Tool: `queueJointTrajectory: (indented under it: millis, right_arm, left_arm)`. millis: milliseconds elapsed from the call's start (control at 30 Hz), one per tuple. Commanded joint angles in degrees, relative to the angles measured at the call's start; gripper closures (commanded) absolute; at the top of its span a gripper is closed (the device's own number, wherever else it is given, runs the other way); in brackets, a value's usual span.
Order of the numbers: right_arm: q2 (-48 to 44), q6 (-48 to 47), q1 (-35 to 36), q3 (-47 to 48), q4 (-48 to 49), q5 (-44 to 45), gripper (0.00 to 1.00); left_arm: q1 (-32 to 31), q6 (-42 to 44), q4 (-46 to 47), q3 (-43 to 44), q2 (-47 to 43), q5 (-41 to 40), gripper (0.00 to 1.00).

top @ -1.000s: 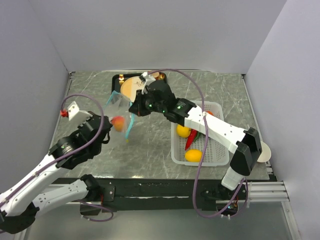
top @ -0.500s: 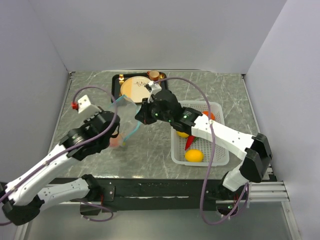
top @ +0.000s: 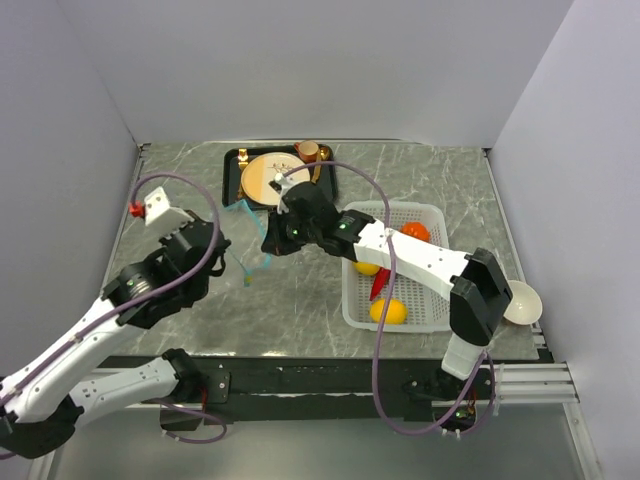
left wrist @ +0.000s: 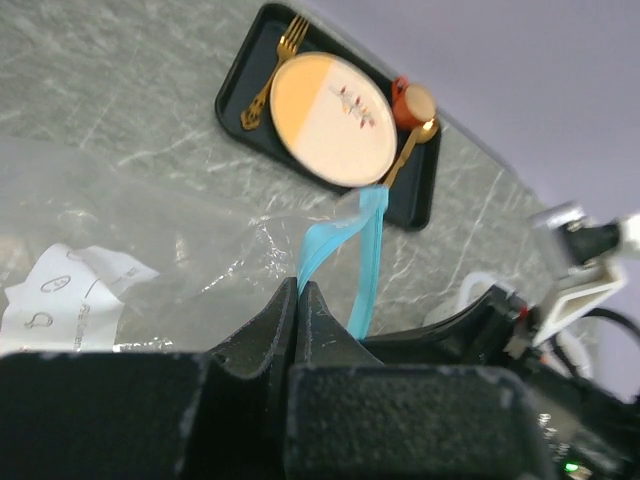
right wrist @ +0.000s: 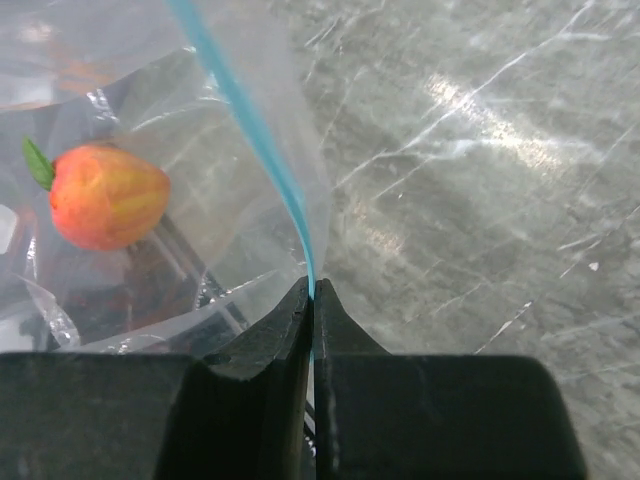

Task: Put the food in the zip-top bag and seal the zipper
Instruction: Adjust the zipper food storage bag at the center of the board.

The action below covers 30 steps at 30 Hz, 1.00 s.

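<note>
The clear zip-top bag [top: 244, 236] hangs between my two grippers, above the table. My left gripper [top: 232, 262] is shut on its light blue zipper [left wrist: 366, 258]; the jaws [left wrist: 298, 288] pinch the strip partway along. My right gripper [top: 268, 243] is shut on the zipper [right wrist: 250, 110] too, with the jaws [right wrist: 312, 288] closed on it. An orange peach [right wrist: 105, 195] lies inside the bag. The bag's white label [left wrist: 70, 300] shows in the left wrist view. Two yellow lemons [top: 387, 311] and a red chili [top: 380, 283] lie in the white basket.
The white mesh basket [top: 400, 326] stands right of centre. A black tray [top: 232, 170] at the back holds the cream-and-tan plate [top: 268, 178], a fork, a spoon and a small cup. A white bowl [top: 522, 300] sits at the right edge.
Both grippers moved with the bag, and the right gripper came nearer and lower. The bag's mouth has drawn narrower. The peach, seen in the top view a second ago, is hidden there now.
</note>
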Motion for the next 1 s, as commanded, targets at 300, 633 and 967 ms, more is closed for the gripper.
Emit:
queueJointTrajectory:
  millis: [300,633,967]
  right_arm:
    - [3.61,2.53,-2.59,-4.76,-1.31,6.58,0.90]
    - [-0.87,4.47,-6.10,-11.80,1.24,10.19,0.89]
    - [-8.95,7.46,-10.94,-20.95,11.96,2.11,0.76]
  left_arm:
    - [-0.20,0.26,8.62,-6.53,10.22,5.68,0.99]
    - [-0.20,2.81,13.63,-6.70,13.30,6.65,0.99]
    - [-0.20,8.70,21.99,-8.02,16.64,9.11,0.99]
